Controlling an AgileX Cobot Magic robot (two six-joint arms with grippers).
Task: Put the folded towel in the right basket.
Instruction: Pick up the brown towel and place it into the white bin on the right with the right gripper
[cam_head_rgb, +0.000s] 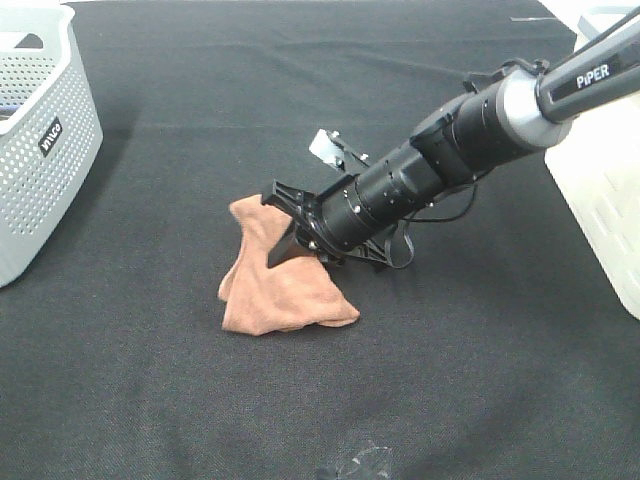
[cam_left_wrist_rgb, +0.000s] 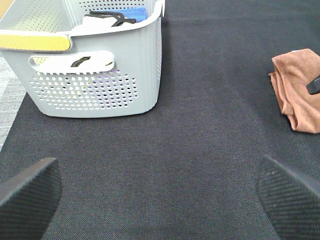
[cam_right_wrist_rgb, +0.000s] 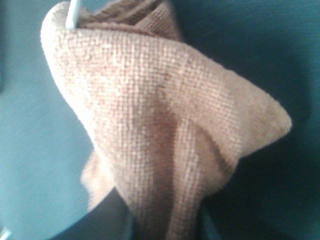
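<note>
The brown folded towel (cam_head_rgb: 285, 295) lies bunched on the black table near the middle. It also shows in the left wrist view (cam_left_wrist_rgb: 295, 90) and fills the right wrist view (cam_right_wrist_rgb: 165, 125). My right gripper (cam_head_rgb: 287, 225) reaches across from the right and is shut on the towel's upper fold, which stands pulled up into a peak. The right basket (cam_head_rgb: 600, 200) is white and stands at the right edge. My left gripper (cam_left_wrist_rgb: 160, 200) is open and empty, low over the table, apart from the towel; it is out of the high view.
A grey perforated basket (cam_head_rgb: 40, 140) stands at the far left and holds dark, white and blue items (cam_left_wrist_rgb: 112, 17). A small crumpled clear piece (cam_head_rgb: 358, 462) lies near the table's front edge.
</note>
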